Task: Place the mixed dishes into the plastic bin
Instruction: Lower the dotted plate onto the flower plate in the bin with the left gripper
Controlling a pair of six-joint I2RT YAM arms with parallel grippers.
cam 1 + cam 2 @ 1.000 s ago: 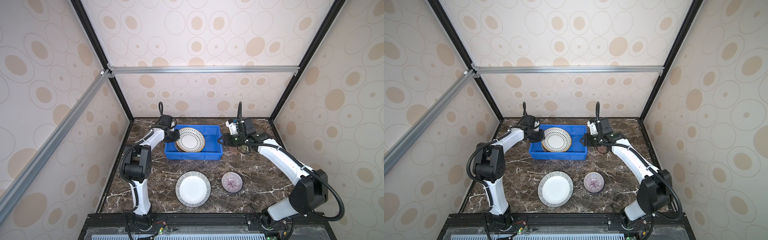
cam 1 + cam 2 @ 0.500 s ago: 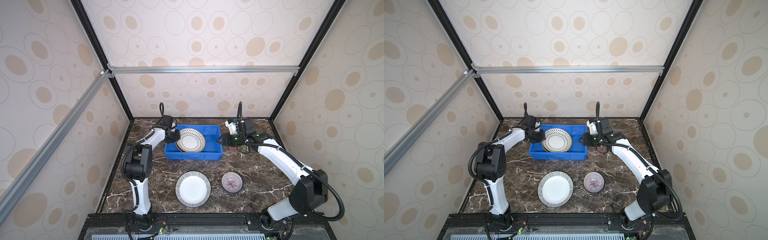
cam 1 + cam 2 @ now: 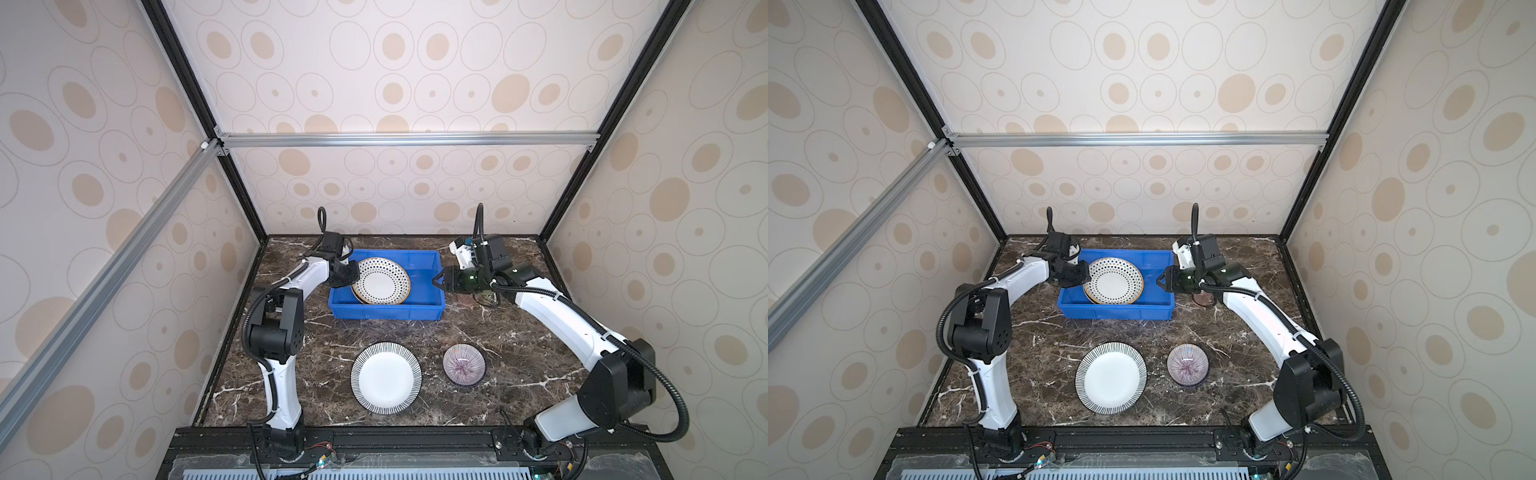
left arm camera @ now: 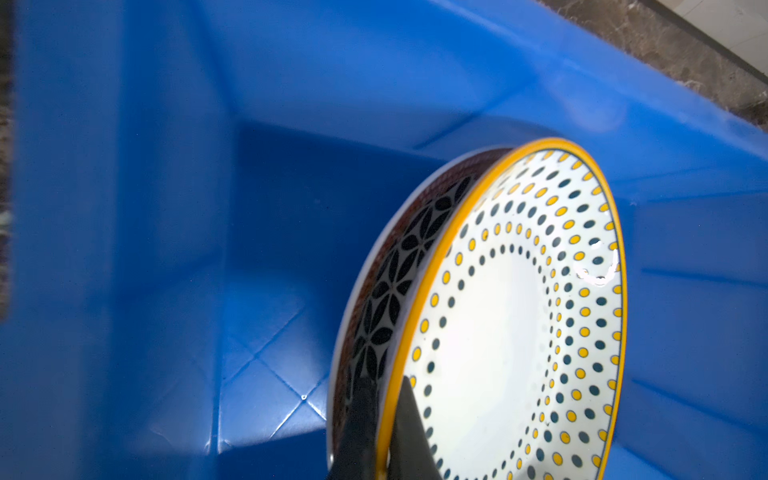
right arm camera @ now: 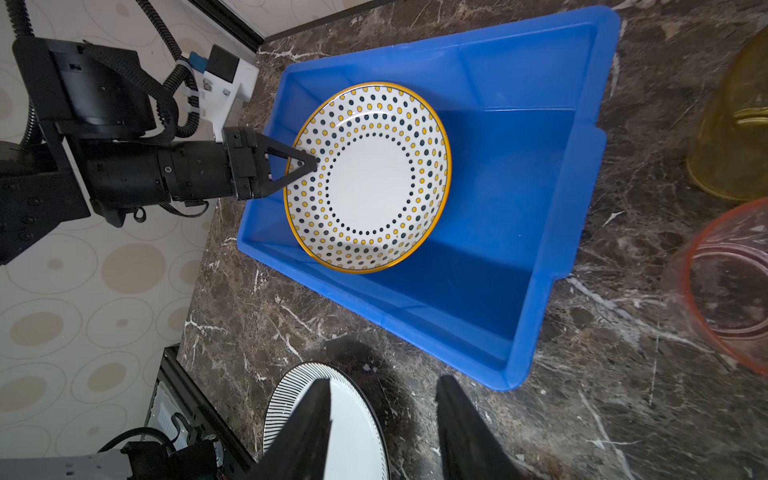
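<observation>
"Starting at the front edge, what lies on the dark marbled counter [image 3: 324, 340]?" asks Ana.

"A round white plate with a black striped rim [image 3: 386, 377], flat, about midway between the arm bases," says Ben. "Just beside it sits a small purple-rayed bowl [image 3: 464, 365], on the side of the right arm [image 3: 557, 316]."

"And farther back?"

"The bright blue rectangular plastic bin [image 3: 386, 313]. A round black-and-white lattice plate [image 4: 395, 282] lies inside. Above it the left jaws pinch the left rim of a yellow-edged round dotted plate [image 3: 381, 280], one finger on its face and one beneath. So I take that side to be lifted and the plate to slope down toward the bin's right."

"The right jaws?"

"Spread partway, holding nothing, at the bin's right wall and pointing inward. A translucent yellow tumbler [image 5: 731, 137] and a translucent pink tumbler [image 5: 727, 291] sit on the counter outside the bin, near that arm."

"What does the coming move turn on?"

"The left jaws sit at the dotted plate's left edge. I'd lower that edge onto the lattice plate, let go, and draw back leftward over the wall. The bowl and tumblers lie nearer the right arm."
</observation>
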